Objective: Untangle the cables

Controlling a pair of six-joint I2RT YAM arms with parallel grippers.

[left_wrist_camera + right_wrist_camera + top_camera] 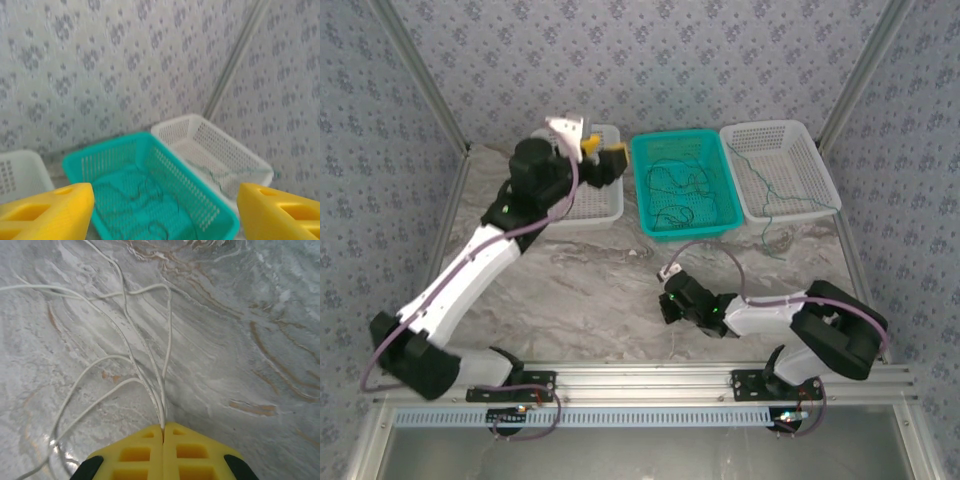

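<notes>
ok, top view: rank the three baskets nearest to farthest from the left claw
1. Left white basket: the left claw overlaps its far end in the top view.
2. Teal basket: middle of the row, just to the claw's right.
3. Right white basket: right end of the row, beyond the teal one.

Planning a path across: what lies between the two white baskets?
The teal basket, with dark cables tangled inside; the top view shows it.
</notes>
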